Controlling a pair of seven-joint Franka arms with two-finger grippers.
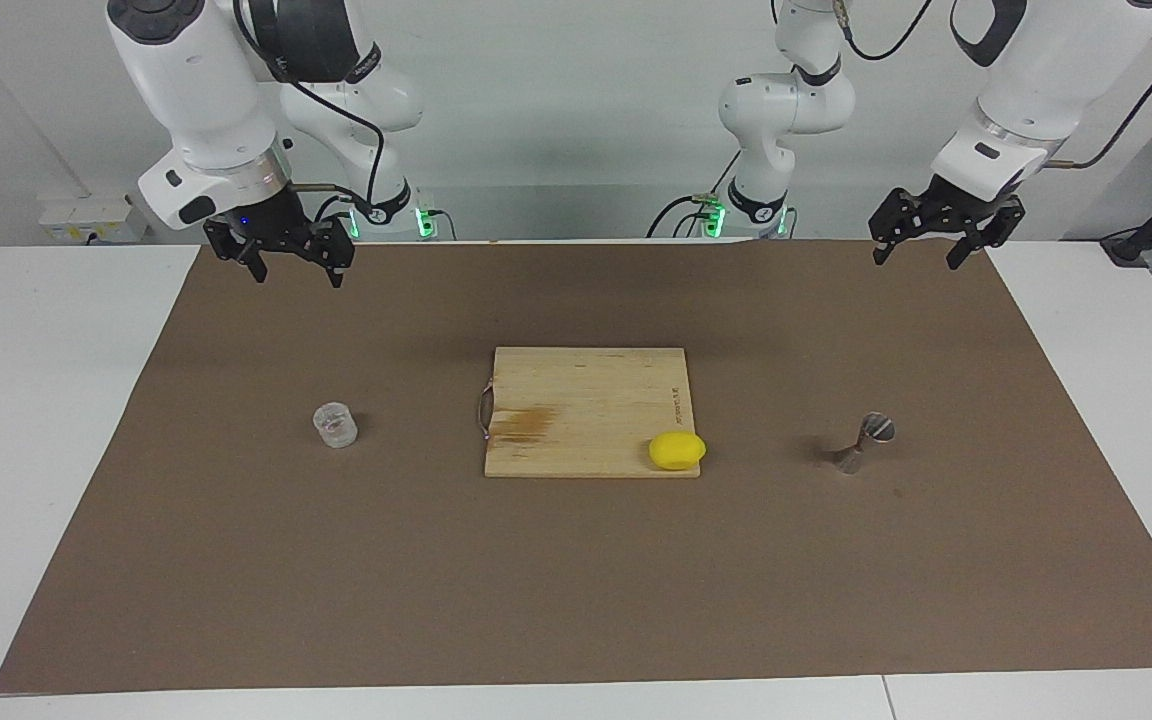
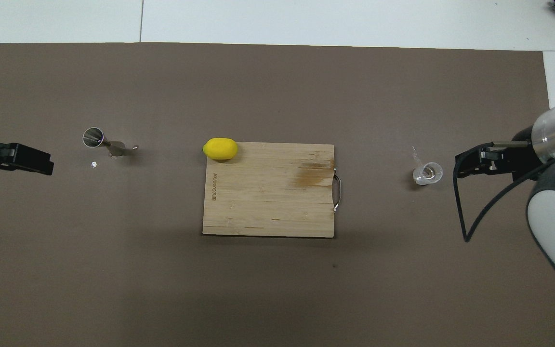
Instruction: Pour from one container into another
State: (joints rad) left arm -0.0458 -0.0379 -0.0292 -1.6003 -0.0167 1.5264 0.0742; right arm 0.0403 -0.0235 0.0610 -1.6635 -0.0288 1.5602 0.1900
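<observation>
The small clear cup (image 1: pixel 335 424) (image 2: pixel 428 173) stands on the brown mat toward the right arm's end of the table. The silvery hourglass jigger (image 1: pixel 864 441) (image 2: pixel 103 140) stands on the mat toward the left arm's end. My right gripper (image 1: pixel 296 272) hangs open and holds nothing, high over the right part of the mat, well clear of the cup. My left gripper (image 1: pixel 916 258) is likewise open and holds nothing, raised over the left part of the mat, apart from the jigger. Both arms wait.
A wooden cutting board (image 1: pixel 586 425) (image 2: pixel 268 193) with a metal handle lies mid-table between cup and jigger. A yellow lemon (image 1: pixel 677 450) (image 2: pixel 220 148) sits on the board's corner toward the jigger. The brown mat (image 1: pixel 576 600) covers most of the white table.
</observation>
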